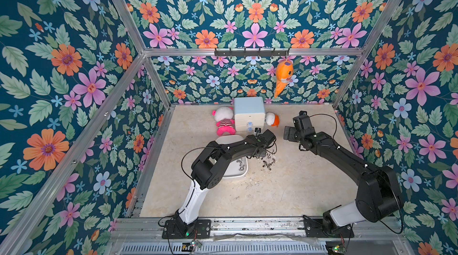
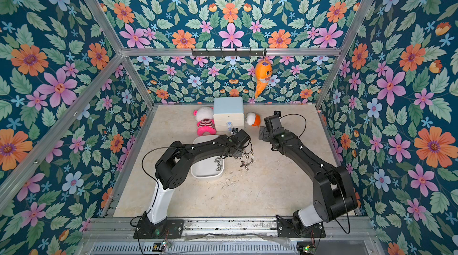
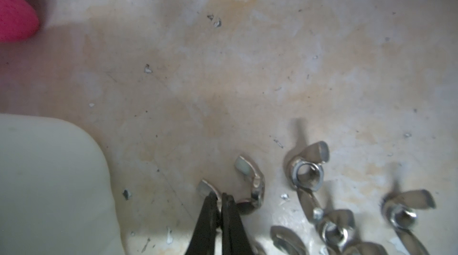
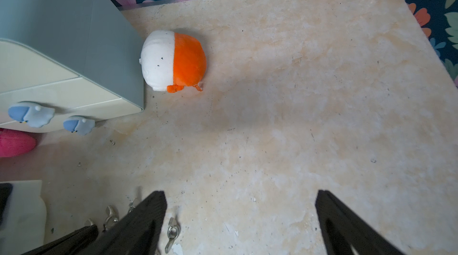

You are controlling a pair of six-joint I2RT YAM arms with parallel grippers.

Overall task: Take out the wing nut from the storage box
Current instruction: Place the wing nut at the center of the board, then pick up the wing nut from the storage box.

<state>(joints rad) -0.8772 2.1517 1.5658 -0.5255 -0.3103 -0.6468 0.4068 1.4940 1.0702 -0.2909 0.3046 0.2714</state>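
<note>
Held wing nut [image 3: 251, 186]: lying outside the storage box [image 3: 49, 179], low over the table [image 3: 223, 68], between the box rim and the loose nuts [image 3: 307, 172]; its long axis is running from the jaws toward them. Holder, left gripper [image 3: 218, 195]: pinching one wing, jaws nearly pressed together. In a top view the loose nuts [image 1: 269, 160] are sitting mid-frame, just right of the box. Idle, right gripper [image 4: 240, 216]: hovering spread, empty, farther off.

Soft even light; left wrist view blurry.

White storage box [image 1: 234, 175], silver wing nut [image 3: 255, 184], beige mottled tabletop [image 1: 272, 191], teal floral walls [image 1: 62, 68]
</note>
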